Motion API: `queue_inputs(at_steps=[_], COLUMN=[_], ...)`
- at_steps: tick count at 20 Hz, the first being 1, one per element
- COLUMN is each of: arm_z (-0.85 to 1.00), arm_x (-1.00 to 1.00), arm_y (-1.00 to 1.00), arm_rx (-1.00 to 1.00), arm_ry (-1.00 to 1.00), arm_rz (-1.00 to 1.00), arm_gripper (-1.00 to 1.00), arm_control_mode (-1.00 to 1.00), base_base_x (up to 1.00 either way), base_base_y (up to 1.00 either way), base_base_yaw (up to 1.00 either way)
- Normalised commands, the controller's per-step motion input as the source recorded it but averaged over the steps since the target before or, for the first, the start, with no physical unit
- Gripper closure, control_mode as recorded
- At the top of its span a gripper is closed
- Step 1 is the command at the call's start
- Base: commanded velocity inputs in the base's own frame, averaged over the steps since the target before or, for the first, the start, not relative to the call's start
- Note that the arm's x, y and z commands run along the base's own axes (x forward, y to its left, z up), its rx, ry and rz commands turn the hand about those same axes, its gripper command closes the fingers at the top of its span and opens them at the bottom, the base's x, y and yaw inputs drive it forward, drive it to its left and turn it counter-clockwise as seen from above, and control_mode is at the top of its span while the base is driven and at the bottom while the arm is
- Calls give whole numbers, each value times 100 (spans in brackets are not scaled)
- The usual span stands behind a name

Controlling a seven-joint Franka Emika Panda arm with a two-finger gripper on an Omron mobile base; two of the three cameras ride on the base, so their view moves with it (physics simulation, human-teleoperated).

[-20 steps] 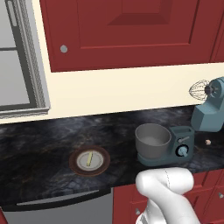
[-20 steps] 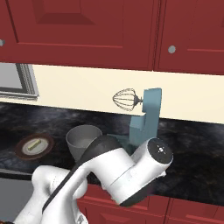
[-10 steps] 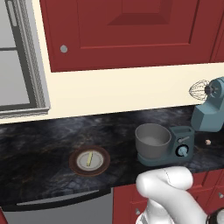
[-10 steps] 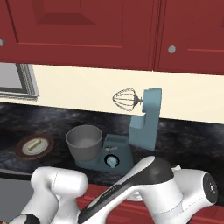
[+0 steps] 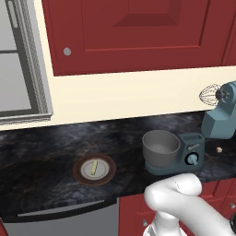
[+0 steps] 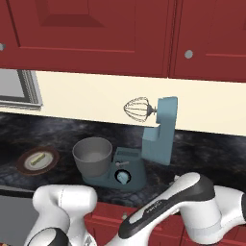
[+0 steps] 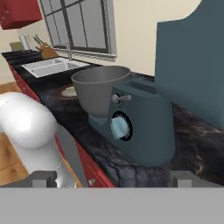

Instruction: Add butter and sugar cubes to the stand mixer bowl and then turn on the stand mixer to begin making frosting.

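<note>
**Ana:** Teal-blue is what I see first: the stand mixer [image 6: 144, 153] sits on the dark marbled surface [image 5: 41, 156] with its head tilted back, whisk [image 6: 137, 109] lifted clear. My guess is that this leaves the top of the stand mixer bowl [image 5: 161, 149] free for loading.

**Ben:** The bowl looks bare inside from both base views, so I judge nothing is added yet. Where is the butter?

**Ana:** The butter [image 5: 94, 168] lies as 1 thin pale stick on the brown-rimmed plate [image 5: 82, 177], well to the left of the bowl in the left base view. A plate keeps it off the surface, which likely makes it easier to pinch.

**Ben:** And the gripper?

**Ana:** Released, holding nothing. In the hand view the gripper [image 7: 111, 178] has its 2 tips set wide at the bottom, looking low across the surface edge at the mixer's round knob [image 7: 120, 127].

**Ben:** So the butter is beyond the bowl from the hand's side?

**Ana:** Yes, the plate peeks out behind the bowl there, well apart from the gripper. I cannot pick out sugar cubes with any certainty.
</note>
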Motion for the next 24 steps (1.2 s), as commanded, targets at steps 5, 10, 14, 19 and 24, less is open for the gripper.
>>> queue_inputs(at_steps=[5,10,14,19,24], arm_z=[-34,-31,-35,-39,-33], arm_x=[49,58,53,39,40], arm_y=[-12,-20,-22,-25,-27], arm_rx=[0,0,0,0,1], arm_ry=[-7,0,0,0,-1], arm_rz=[0,0,0,3,5], arm_gripper=[-100,-100,-100,-100,-100], arm_control_mode=[-100,-100,-100,-100,-100], base_base_x=[0,0,0,0,0], base_base_y=[0,0,0,0,0], base_base_yaw=[0,0,0,0,0])
